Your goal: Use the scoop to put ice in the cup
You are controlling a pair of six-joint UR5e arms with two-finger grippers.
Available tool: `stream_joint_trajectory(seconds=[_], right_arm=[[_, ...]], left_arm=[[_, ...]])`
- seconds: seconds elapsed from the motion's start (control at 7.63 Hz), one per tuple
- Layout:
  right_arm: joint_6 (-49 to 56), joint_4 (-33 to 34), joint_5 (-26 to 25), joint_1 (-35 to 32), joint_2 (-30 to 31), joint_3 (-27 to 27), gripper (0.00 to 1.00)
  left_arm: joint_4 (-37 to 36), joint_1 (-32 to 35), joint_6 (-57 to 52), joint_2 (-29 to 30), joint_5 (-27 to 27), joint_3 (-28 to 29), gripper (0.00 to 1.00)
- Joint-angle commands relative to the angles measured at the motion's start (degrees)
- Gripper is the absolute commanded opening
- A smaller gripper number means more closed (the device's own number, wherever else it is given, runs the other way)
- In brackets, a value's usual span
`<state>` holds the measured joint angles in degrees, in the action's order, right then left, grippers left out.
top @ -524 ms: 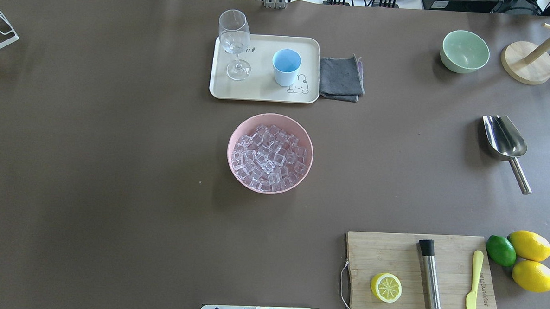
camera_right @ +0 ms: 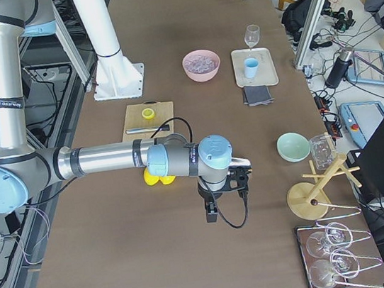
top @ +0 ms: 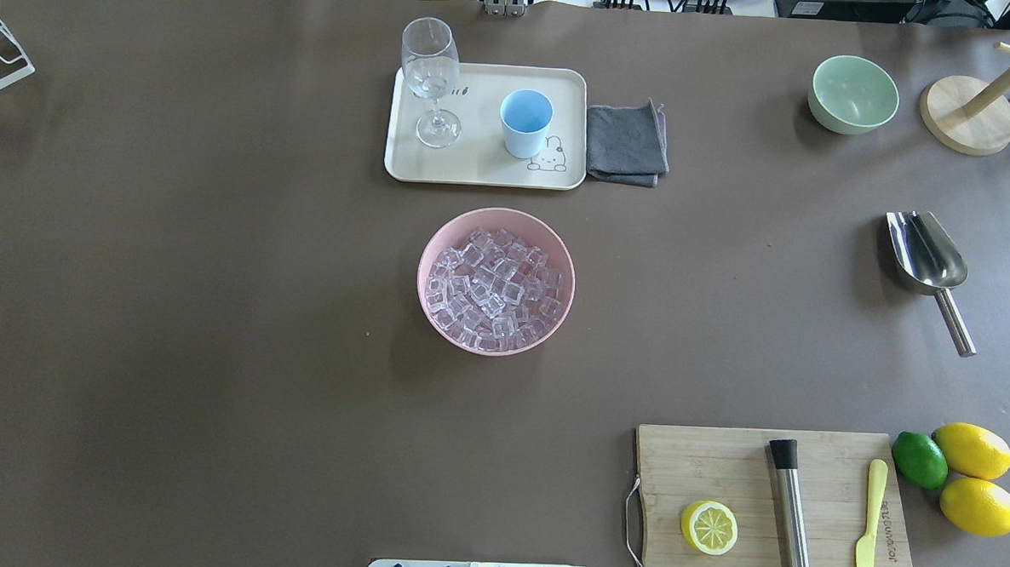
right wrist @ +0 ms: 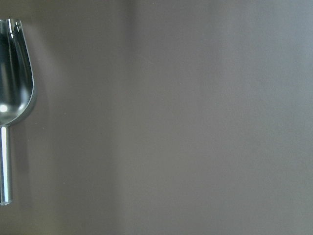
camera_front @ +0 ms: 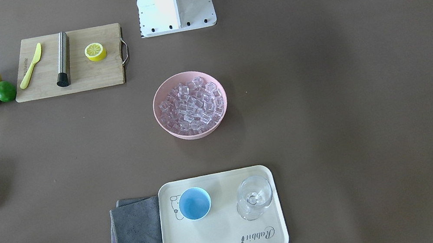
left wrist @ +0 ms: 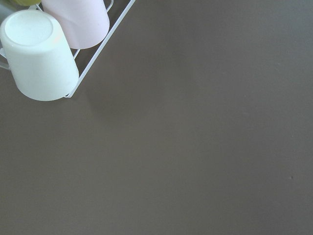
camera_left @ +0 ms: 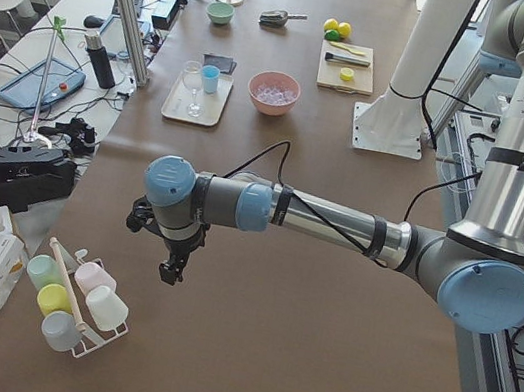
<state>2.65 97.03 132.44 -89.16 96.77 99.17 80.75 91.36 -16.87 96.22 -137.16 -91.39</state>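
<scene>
Overhead exterior: scoop (top: 928, 255) unmoved (ice (top: 494, 290) likewise)

Brown table (top: 213, 322) with bowl (top: 499, 218), tray (top: 476, 161), scoop (top: 929, 255)

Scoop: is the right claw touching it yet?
Apart. The overhead view shows the scoop lying alone on the table, with nothing touching it.

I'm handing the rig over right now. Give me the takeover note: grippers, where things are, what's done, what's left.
Left gripper: over bare table at the robot's left end; can't tell if open or shut.
Right gripper: above the table at the right end; can't tell if open or shut.
Scoop: lying empty on the table at the robot's right, not gripped.
Ice: all in the pink bowl, mid-table.
Cup: upright and empty on the tray.
Done: nothing.
Left: grasp scoop, scoop ice, tip it into cup.
</scene>
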Motion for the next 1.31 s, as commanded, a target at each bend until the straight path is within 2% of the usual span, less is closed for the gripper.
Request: stream_joint_trajectory(seconds=[0.0, 0.26, 0.52, 0.66, 0.92, 1.05, 1.18], right_arm=[[-0.01, 0.00, 0.27, -0.05, -0.10, 0.58, 1.00], [-0.18, 0.00, 2.11, -0.05, 0.08, 0.32, 1.00], [-0.27, 0.00, 2.73, -0.05, -0.01, 0.58, 1.00], [-0.36, 0.00, 2.99, 0.04, -0.01, 1.10, 1.00], [-4.28, -0.35, 4.57, 0.04, -0.01, 2.33, 1.00], [-7.19, -2.79, 4.58, 0.65, 0.34, 2.86, 1.00], [-12.79, -6.73, 4.32, 3.70, 0.95, 4.09, 1.00]], left_arm=[[0.20, -0.30, -0.44, 0.54, -0.13, -0.80, 0.99], [0.38, -5.28, -0.36, 0.63, -0.22, -3.69, 0.99], [0.46, -13.00, -0.27, 0.63, -0.22, -8.60, 0.99], [3.34, -17.66, -0.18, 0.63, -0.22, -10.46, 0.99], [16.65, -25.83, -0.09, 1.77, -0.22, -10.91, 0.99], [21.94, -29.36, 0.17, 1.95, -0.22, -10.65, 0.99], [23.82, -31.83, 0.17, 3.25, -0.22, -10.39, 0.99]])
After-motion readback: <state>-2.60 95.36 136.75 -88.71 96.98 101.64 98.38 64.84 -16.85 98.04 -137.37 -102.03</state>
